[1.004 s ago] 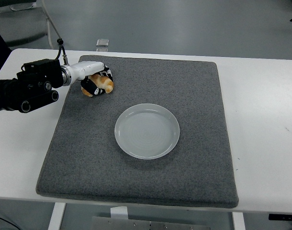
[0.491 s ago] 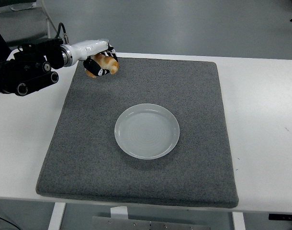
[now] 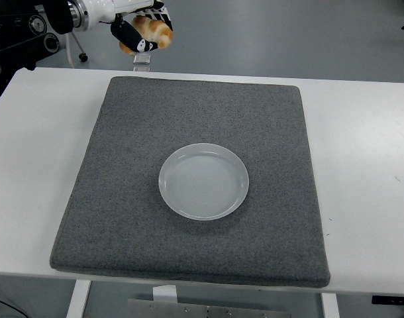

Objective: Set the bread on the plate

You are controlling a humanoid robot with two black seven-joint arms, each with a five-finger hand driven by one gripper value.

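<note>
Since half a second ago my left hand (image 3: pixel 139 23) has risen and carried the bread (image 3: pixel 151 30) up past the far edge of the bench (image 3: pixel 361 165), toward eleven o'clock. The fingers (image 3: pixel 137 41) are curled around the golden roll, which sits cupped under the palm with its crust poking out on the right (held high, clear of the grey mat (image 3: pixel 195 119)). The plate (image 3: pixel 203 180) sits mid-mat. I see no readable writing.

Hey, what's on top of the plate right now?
Nothing: the plate shows only its bare grey surface, sitting on the grey mat. The bread is up in the left hand, whose fingers cover part of it.
</note>
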